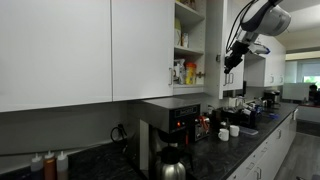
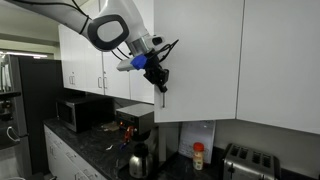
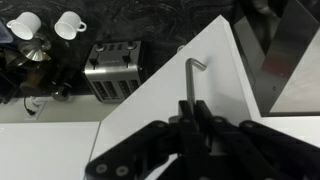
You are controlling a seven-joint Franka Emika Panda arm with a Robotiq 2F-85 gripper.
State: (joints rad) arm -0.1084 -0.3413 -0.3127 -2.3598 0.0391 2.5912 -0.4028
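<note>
My claw [image 3: 191, 103]: matt black, hard plastic by the look.
The handle [image 3: 192, 75] is satin metal, the cupboard door [image 3: 160, 95] smooth matt white, the toaster [image 3: 113, 70] brushed steel, the worktop [image 3: 150, 25] glossy dark speckled stone.

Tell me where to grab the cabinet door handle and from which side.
Grip the handle on its thin straight bar, coming steeply down from above, at a slant to the door face, jaws either side. It stands off the door on a bent end. The gripper is shut on it so.

Pincer [image 3: 190, 110] tight on cab. door handle [image 3: 191, 80], toaster [image 3: 112, 70] below.
</note>
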